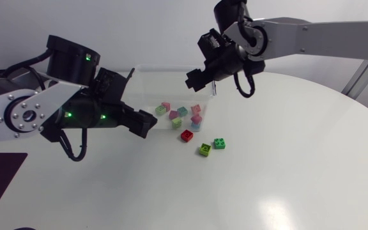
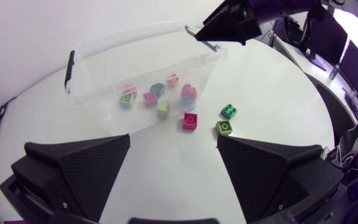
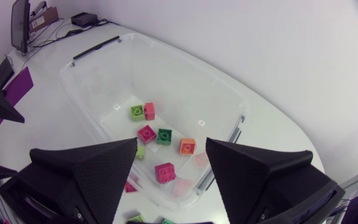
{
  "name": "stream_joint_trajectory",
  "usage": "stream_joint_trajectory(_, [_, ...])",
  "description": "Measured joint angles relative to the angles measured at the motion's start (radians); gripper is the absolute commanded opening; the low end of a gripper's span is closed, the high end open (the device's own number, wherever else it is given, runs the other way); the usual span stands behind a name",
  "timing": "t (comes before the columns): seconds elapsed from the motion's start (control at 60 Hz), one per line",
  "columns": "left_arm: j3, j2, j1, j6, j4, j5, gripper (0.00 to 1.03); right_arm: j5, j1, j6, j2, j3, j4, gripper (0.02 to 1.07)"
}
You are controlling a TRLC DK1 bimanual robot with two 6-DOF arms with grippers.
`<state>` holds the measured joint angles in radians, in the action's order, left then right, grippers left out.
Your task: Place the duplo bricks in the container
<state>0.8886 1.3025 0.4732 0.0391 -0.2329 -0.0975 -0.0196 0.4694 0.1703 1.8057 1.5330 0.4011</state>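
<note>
The clear plastic container [image 1: 147, 75] stands at the table's far middle and holds several duplo bricks, among them a teal brick [image 1: 182, 111] and a pink brick [image 1: 195, 109]. Just outside its near wall lie a red brick [image 1: 186, 135], a lime brick [image 1: 204, 149] and a dark green brick [image 1: 219, 144]. My right gripper [image 1: 193, 80] hangs above the container's right end, open and empty. In the right wrist view its fingers [image 3: 86, 168] stand wide over an orange brick [image 3: 187, 146] and a magenta brick [image 3: 165, 172] on the floor of the container [image 3: 92, 93]. My left gripper [image 1: 147, 122] is open, left of the red brick [image 2: 190, 121].
In the left wrist view the container [image 2: 86, 68] lies ahead of the left gripper [image 2: 173, 149], with the green brick [image 2: 229, 111] and lime brick [image 2: 224, 127] beside it. The white table [image 1: 286, 166] stretches bare to the front and right.
</note>
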Motion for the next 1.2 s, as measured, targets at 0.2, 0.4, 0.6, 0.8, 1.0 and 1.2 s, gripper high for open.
stream_joint_trajectory(0.2, [-0.032,-0.005,0.022,0.012,0.007,0.000,0.98,0.046,0.000,-0.024,-0.203,-0.193,-0.004,0.91])
stream_joint_trajectory(0.4, [-0.058,-0.007,0.054,0.027,0.007,-0.008,0.98,0.076,-0.007,-0.064,-0.320,-0.405,-0.024,0.91])
stream_joint_trajectory(0.6, [-0.080,0.001,0.065,0.045,0.024,-0.015,0.98,0.081,-0.014,-0.107,-0.321,-0.529,-0.069,0.91])
stream_joint_trajectory(0.8, [-0.105,0.042,0.080,0.067,0.047,-0.027,0.98,0.089,-0.018,-0.142,-0.223,-0.539,-0.094,0.91])
stream_joint_trajectory(1.0, [-0.118,0.063,0.080,0.079,0.063,-0.030,0.98,0.092,-0.040,-0.175,-0.092,-0.528,-0.093,0.91])
stream_joint_trajectory(1.2, [-0.120,0.120,0.099,0.097,0.082,-0.034,0.98,0.092,-0.046,-0.197,-0.005,-0.458,-0.092,0.90])
